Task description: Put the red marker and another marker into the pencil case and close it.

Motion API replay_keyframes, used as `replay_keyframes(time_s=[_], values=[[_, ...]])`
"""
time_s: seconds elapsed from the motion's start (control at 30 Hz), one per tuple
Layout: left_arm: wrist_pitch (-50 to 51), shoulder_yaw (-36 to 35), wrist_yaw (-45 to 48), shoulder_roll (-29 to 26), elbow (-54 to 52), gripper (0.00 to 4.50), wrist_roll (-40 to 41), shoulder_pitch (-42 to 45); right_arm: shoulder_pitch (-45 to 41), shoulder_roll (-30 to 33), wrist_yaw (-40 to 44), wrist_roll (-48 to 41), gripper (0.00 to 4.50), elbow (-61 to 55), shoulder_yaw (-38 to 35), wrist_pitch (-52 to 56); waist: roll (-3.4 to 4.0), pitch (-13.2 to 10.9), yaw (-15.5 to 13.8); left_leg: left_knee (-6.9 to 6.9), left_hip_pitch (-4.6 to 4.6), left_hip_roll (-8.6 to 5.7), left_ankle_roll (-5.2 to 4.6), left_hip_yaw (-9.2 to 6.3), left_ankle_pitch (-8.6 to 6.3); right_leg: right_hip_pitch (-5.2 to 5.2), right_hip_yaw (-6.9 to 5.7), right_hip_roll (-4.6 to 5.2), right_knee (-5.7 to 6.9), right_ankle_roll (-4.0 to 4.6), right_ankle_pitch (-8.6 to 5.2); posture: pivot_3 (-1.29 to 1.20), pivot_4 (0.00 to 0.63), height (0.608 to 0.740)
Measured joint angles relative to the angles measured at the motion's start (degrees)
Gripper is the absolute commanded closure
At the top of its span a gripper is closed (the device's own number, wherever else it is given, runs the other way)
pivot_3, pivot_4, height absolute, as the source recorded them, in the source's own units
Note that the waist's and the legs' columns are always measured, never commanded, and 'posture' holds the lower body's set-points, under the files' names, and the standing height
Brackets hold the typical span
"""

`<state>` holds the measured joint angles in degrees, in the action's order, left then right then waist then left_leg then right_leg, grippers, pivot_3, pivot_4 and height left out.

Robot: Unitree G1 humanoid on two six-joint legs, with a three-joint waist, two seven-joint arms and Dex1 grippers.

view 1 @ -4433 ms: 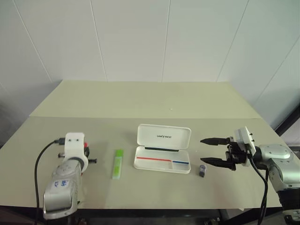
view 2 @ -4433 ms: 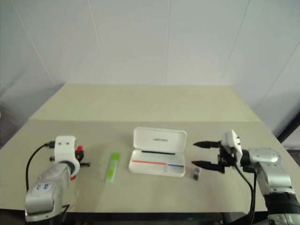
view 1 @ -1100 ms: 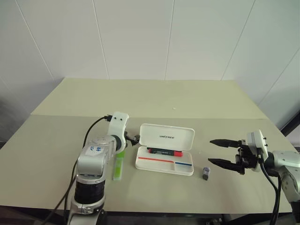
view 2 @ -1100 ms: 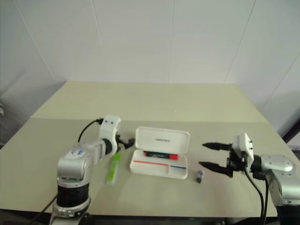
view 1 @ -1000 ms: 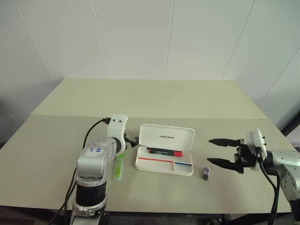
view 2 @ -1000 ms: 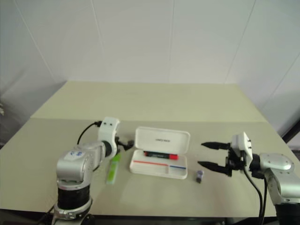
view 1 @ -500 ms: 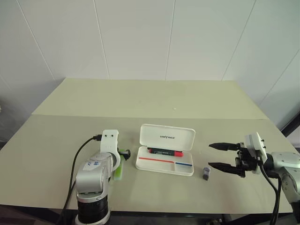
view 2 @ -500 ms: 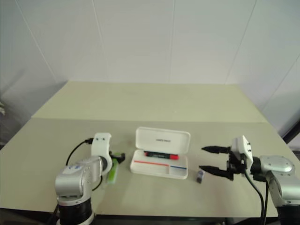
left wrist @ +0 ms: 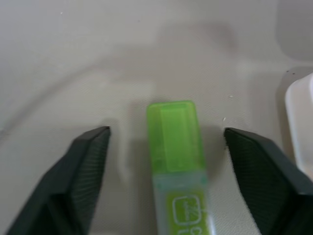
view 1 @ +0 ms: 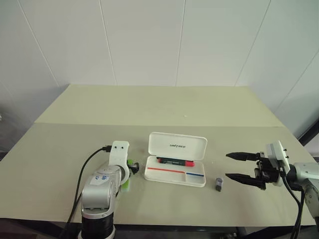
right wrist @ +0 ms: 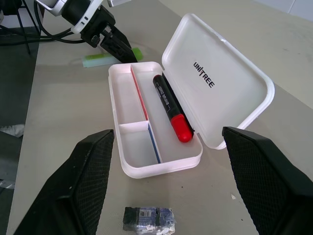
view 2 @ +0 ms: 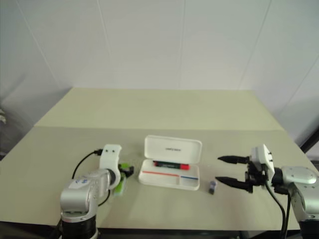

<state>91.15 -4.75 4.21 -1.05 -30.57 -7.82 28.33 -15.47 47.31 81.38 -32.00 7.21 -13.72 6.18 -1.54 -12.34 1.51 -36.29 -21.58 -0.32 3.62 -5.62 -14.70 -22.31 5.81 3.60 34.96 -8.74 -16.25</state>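
Lower left of centre, head view: the lime-green highlighter [left wrist: 177, 161] lies flat on the table [view 1: 159, 107], just left of the open pencil case [view 1: 175, 171]; the red marker [view 1: 175, 161] already rests in the case's rear compartment. The left gripper [left wrist: 166, 142] straddles the highlighter, jaws wide and apart from its sides. The right gripper [view 1: 246, 166] hangs spread at lower right, near a small dark block [view 1: 218, 183]. Judged light, rigid and smooth-sided, the highlighter is best pinched across its narrow flanks at mid-barrel. Bare table surrounds it; the case wall at its right is the nearest obstacle.

Both tools, left [left wrist: 166, 134] and right [view 1: 244, 167], gape wide.
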Motion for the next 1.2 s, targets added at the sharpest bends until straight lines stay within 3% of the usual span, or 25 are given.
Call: replay_keyframes(time_s=[0.2, 0.37, 0.53, 0.7, 0.8, 0.9, 1.07, 1.2], values=[[-0.02, -1.78, -0.93, 1.53, 0.23, 3.40, -0.95, 0.18, 0.15, 0.00, -0.50, 0.00, 0.00, -0.29, -0.04, 0.13, 0.01, 0.01, -0.02, 0.01, 0.14, 0.00, -0.02, 0.00, -0.01, 0.20, -0.01, 0.01, -0.15, -0.01, 0.00, 0.00, 0.150, 0.740], [0.06, -2.95, -1.23, 2.51, 1.86, 3.44, -1.59, 1.36, 0.10, 0.00, -0.68, 0.05, 0.00, -0.32, -0.04, 0.14, 0.02, 0.01, 0.06, 0.02, 0.44, 0.02, -0.04, -0.01, -0.02, 0.62, -0.05, -0.01, -0.52, -0.02, -0.01, 0.00, 0.150, 0.740], [1.08, -3.56, -0.55, 0.71, 4.43, 3.44, -1.05, 3.95, 0.05, 0.00, -0.84, 0.11, 0.00, -0.32, -0.04, 0.13, 0.02, 0.01, 0.10, -0.02, 0.39, 0.01, -0.16, 0.01, 0.07, 0.78, -0.04, 0.01, -0.94, 0.60, -0.06, 0.00, 0.150, 0.740], [1.17, -3.01, 4.86, -10.50, 11.86, 3.44, 4.20, 11.95, 0.04, 0.01, -0.96, 0.11, 0.00, -0.36, -0.09, 0.13, -0.07, -0.04, 0.59, 0.04, 0.36, 0.04, -0.13, 0.03, 0.13, 0.75, -0.04, -0.01, -0.99, 0.65, 0.04, 0.00, 0.150, 0.740], [-3.48, -0.36, 8.70, -15.93, 16.46, 3.44, 7.21, 14.20, 0.04, 0.01, -0.96, 0.11, 0.00, -0.36, -0.13, 0.13, -0.06, -0.04, 0.75, 0.23, 0.39, 0.09, -0.06, 0.01, 0.07, 0.67, -0.08, -0.02, -0.96, -0.07, 0.33, 0.00, 0.150, 0.740], [-8.09, 2.60, 13.16, -19.99, 21.77, 3.44, 10.22, 17.17, 0.01, 0.01, -1.08, 0.10, 0.00, -0.39, -0.19, 0.11, -0.06, -0.04, 0.46, 0.32, 0.26, 0.10, -0.01, -0.03, -0.01, 0.41, -0.11, -0.02, -0.78, -0.05, 0.30, 0.00, 0.150, 0.740], [-22.74, 10.42, 27.84, -29.34, 25.39, 3.44, 15.17, 23.09, 0.20, 0.00, -2.16, 0.10, 0.00, -0.62, -0.24, 0.11, -0.04, -0.03, 0.07, 0.29, -0.51, 0.11, 0.14, -0.02, -0.05, -0.56, -0.10, 0.01, -0.28, 0.05, 0.08, 0.00, 0.150, 0.740], [-33.35, 13.90, 39.36, -32.21, 27.26, 3.44, 18.50, 27.13, 0.85, 0.00, -3.15, 0.07, 0.00, -2.01, -0.38, 0.11, -0.01, -0.02, 0.00, 0.29, -0.68, 0.10, 0.10, -0.01, -0.08, -0.73, -0.10, 0.01, -0.26, 0.08, 0.04, 0.00, 0.150, 0.740]])
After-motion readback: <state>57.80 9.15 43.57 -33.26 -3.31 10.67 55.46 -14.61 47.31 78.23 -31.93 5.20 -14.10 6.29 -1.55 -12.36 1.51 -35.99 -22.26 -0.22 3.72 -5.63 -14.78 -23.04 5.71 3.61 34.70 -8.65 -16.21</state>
